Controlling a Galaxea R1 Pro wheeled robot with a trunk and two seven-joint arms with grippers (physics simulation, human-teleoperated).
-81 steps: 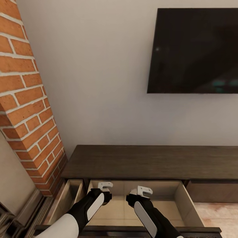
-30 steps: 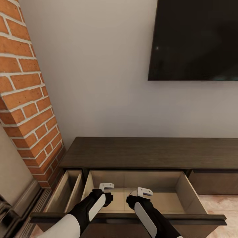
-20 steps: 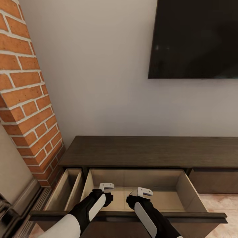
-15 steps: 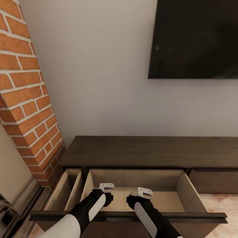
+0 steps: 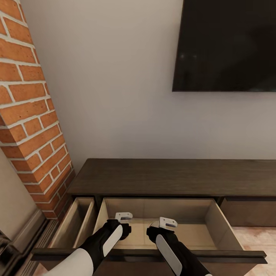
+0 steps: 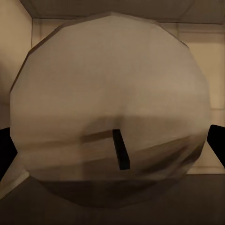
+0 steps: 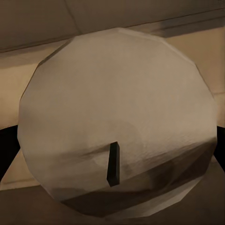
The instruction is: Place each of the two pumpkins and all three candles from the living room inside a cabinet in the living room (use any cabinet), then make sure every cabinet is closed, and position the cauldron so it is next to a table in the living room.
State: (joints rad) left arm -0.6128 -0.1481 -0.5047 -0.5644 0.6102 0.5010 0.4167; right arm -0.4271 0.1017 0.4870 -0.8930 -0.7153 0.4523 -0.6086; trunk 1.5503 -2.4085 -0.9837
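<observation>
Beige candle tops fill both wrist views, one candle pinched in the left hand, another in the right hand, both poised over the cabinet's open drawer for dropping in.

No text, label, brand, number or sign can be read anywhere in these views. The television screen is dark and shows no legible marking.

Cabinet cut off rightward.
</observation>
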